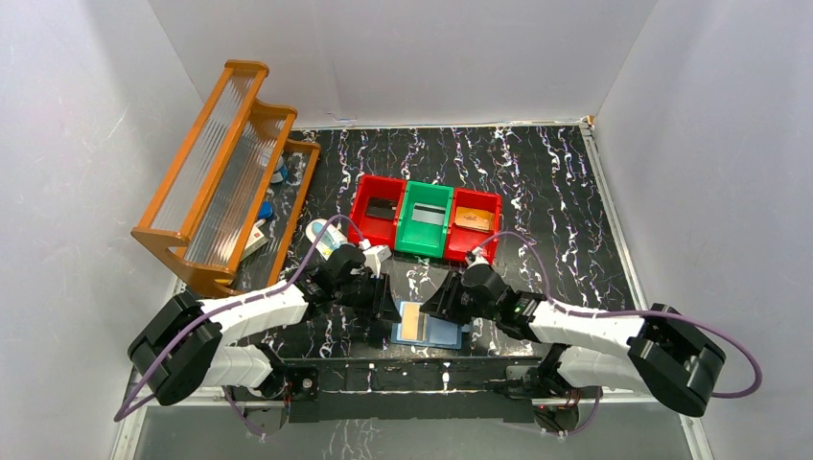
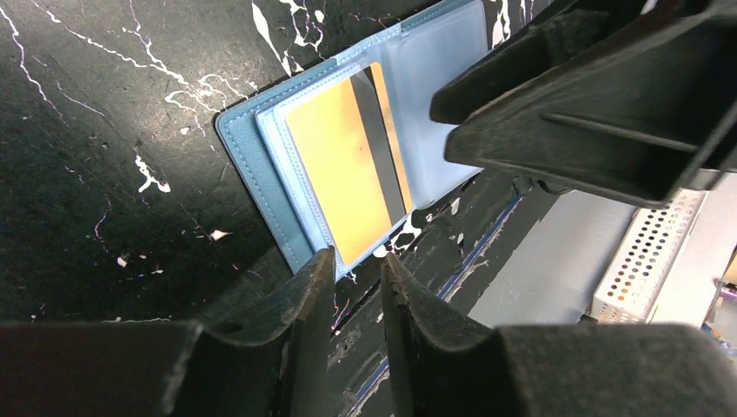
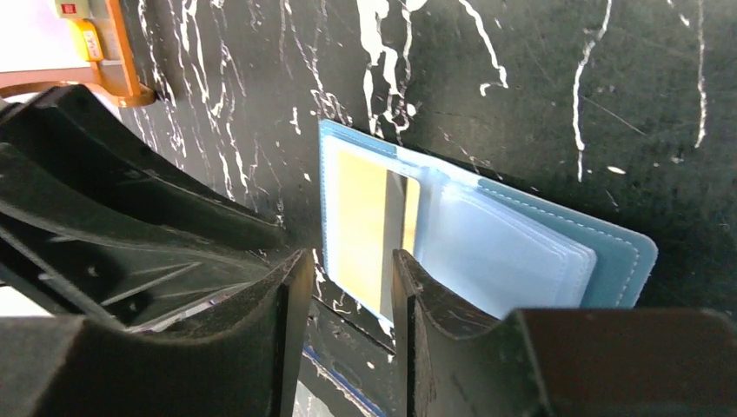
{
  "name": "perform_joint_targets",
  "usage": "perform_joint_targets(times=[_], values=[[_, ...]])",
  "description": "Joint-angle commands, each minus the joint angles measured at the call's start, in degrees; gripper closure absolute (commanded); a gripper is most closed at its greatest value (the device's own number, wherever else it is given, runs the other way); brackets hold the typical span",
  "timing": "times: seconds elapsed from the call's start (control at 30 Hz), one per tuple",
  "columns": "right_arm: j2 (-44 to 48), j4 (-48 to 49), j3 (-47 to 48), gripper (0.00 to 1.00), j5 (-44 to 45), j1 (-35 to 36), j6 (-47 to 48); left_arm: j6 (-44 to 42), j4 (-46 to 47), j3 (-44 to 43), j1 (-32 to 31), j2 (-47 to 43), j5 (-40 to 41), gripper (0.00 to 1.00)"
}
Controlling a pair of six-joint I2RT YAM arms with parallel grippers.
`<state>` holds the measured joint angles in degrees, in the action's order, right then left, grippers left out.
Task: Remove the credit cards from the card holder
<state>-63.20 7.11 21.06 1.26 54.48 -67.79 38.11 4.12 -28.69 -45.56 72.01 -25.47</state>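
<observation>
The blue card holder [image 1: 443,334] lies open near the table's front edge, between my two grippers. A yellow-tan credit card [image 2: 343,178] with a dark stripe sits in its clear left pocket [image 3: 361,221]. My left gripper [image 2: 356,261] is slightly open with nothing between its fingers, just short of the holder's [image 2: 248,152] near corner. My right gripper [image 3: 350,261] is open, its tips at the card's near edge, holding nothing. From above, the left gripper [image 1: 387,311] and right gripper [image 1: 436,305] flank the holder.
Behind the holder stand a red bin [image 1: 377,211] with a black card, a green bin [image 1: 425,218] with a pale card and a red bin [image 1: 474,222] with a tan-orange card. An orange rack [image 1: 230,172] and a white-and-blue case [image 1: 321,235] stand at the left.
</observation>
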Motion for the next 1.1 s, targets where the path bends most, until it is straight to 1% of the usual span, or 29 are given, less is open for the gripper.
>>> perform_joint_targets(times=[0.0, 0.13, 0.23, 0.43, 0.6, 0.83, 0.93, 1.07], values=[[-2.0, 11.5, -4.5, 0.55, -2.9, -0.2, -2.5, -0.7, -0.8, -2.3, -0.2, -0.1, -0.4, 0.73], [-3.6, 11.7, -5.7, 0.55, -2.5, -0.1, -3.3, -1.2, -0.7, -3.0, -0.2, 1.3, -0.8, 0.71], [-5.2, 13.8, -6.8, 0.56, -3.0, -0.2, -3.8, -1.6, -0.8, -3.8, -0.3, 2.3, -1.3, 0.71], [-8.2, 17.3, -7.8, 0.62, -3.7, -0.2, -5.1, -2.1, -0.8, -4.4, -0.6, 4.2, -1.4, 0.71], [-6.7, 16.9, -7.3, 0.62, -3.8, -0.2, -4.4, -2.3, -0.9, -4.0, -0.8, 5.5, -0.9, 0.71], [-2.1, 11.2, -3.1, 0.61, -3.9, -0.2, -1.0, -2.7, -0.8, -3.8, -1.4, 8.1, 0.2, 0.72], [-1.9, 12.1, -3.1, 0.61, -4.3, -0.2, -1.1, -2.6, -1.0, -3.8, -1.5, 8.5, 0.6, 0.72], [-4.6, 14.2, -3.3, 0.60, -5.5, -0.2, -1.5, -2.2, -1.4, -3.9, -1.6, 8.6, 0.8, 0.72]])
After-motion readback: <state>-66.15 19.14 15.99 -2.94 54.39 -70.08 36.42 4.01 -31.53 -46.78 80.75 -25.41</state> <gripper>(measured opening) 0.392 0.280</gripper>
